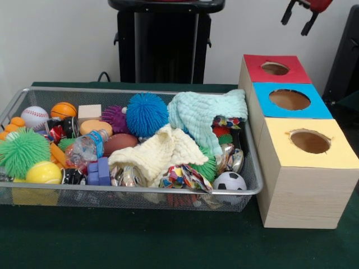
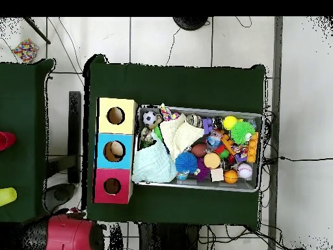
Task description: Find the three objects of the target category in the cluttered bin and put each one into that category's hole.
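Observation:
A wire mesh bin [image 1: 134,191] [image 2: 195,187] sits on the green table, packed with clutter. On top lie a mint cloth [image 1: 202,112] [image 2: 153,166] and a cream cloth [image 1: 160,154] [image 2: 179,133]. Among them are a blue spiky ball [image 1: 147,114], a green spiky ball [image 1: 22,151], a baseball [image 1: 35,116], a basketball [image 1: 63,109], a soccer ball [image 1: 229,181] and a plastic bottle [image 1: 87,148]. Beside the bin stands a wooden box with a red hole [image 1: 275,68], a blue hole [image 1: 289,99] and a yellow hole [image 1: 309,141]. My gripper [image 1: 295,27] hangs open and empty, beyond the box's red end.
In the overhead view the red arm body [image 2: 65,234] lies off the table's corner near the box's red end. A second green table [image 2: 23,130] beside it carries a red cup [image 2: 5,140] and a yellow-green cup [image 2: 6,195]. Cables run across the floor.

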Robot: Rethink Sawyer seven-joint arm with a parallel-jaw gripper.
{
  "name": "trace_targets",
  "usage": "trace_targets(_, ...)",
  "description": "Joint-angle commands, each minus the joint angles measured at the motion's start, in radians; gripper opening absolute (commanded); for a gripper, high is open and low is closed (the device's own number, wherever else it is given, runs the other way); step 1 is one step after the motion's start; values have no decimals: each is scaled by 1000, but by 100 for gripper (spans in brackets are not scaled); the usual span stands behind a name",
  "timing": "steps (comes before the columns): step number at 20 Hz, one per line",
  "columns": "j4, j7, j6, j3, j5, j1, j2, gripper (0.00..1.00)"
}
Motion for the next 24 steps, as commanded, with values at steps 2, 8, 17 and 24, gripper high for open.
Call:
trace_targets(2,-124,329,164,-24,18,-9,-44,100)
trace_targets(8,-139,286,164,-40,-29,-16,-49,100)
trace_targets(17,-153,30,-74,-45,-216,-122,-9,100)
trace_targets(24,-158,-14,-90,-10,-311,-203,-46,100)
